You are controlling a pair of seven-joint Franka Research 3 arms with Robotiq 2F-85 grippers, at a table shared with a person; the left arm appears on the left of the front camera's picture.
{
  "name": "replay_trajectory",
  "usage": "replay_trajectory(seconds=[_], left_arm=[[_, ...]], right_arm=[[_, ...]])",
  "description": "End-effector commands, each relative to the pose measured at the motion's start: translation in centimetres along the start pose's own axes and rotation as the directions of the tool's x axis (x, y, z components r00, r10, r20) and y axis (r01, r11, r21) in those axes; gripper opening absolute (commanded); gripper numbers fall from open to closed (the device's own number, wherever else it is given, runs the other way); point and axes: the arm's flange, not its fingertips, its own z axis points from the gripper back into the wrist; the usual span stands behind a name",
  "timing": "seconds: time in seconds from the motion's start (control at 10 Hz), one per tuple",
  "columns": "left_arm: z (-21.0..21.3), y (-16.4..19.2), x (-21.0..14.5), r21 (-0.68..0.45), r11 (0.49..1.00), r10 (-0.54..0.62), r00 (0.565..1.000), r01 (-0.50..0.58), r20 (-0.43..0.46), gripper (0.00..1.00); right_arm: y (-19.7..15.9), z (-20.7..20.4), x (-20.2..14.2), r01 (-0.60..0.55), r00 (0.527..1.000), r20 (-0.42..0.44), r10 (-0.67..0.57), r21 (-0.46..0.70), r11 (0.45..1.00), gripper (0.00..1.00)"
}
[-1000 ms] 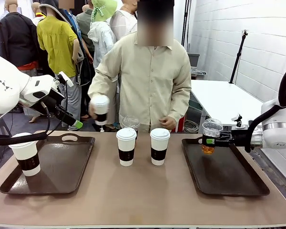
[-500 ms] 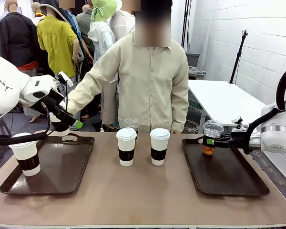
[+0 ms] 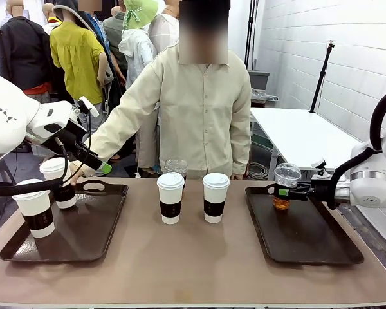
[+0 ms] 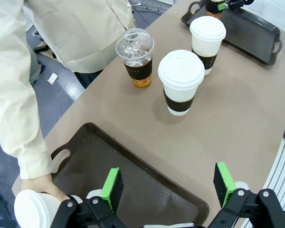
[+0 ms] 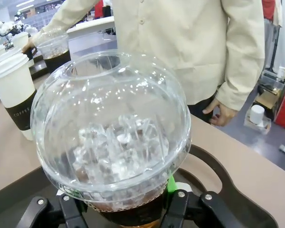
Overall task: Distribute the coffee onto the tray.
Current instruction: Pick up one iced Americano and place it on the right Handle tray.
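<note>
Front view puts our right gripper [image 3: 282, 191] at the 11 o'clock corner of the dark brown right-hand tray [image 3: 321, 248]. It is clamped on a clear plastic dome-lidded cup of amber drink [image 3: 285, 175]; we cannot tell whether the base touches the tray. We judge the upright hold keeps the iced drink in, and the corner spot leaves the rest of that tray bare.

Our left gripper [image 3: 96, 161] hangs empty, jaws wide apart, above the dark brown left-hand tray [image 3: 96, 225]. There the person's hand [image 3: 75, 172] sets a white lidded paper cup with a dark brown sleeve [image 3: 56, 183] at 11 o'clock. A second sleeved cup [image 3: 35, 209] stands at that tray's 9 o'clock edge, so its 3 to 6 o'clock side is open.

Between the trays a third sleeved cup [image 3: 170, 197] and a fourth sleeved cup [image 3: 215, 197] wait on the tan table [image 3: 193, 270]. A second clear cup [image 3: 176, 166] stands just behind them at 12 o'clock, and the near half of the table offers free room.
</note>
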Motion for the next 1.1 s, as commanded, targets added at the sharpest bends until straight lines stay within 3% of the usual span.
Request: replay_trajectory(seconds=[0.0, 1.0], left_arm=[[-0.1, 0.2, -0.1, -0.015, 1.0, 0.005, 1.0, -0.005, 0.012, 1.0], [-0.1, 0.2, -0.1, -0.015, 1.0, 0.005, 1.0, -0.005, 0.012, 1.0]], right_arm=[[-0.5, -0.6, 0.4, 0.021, 1.0, 0.006, -0.021, -0.012, 1.0, 1.0], [2.9, 3.6, -2.0, 0.061, 0.998, -0.011, -0.062, -0.088, 0.994, 1.0]])
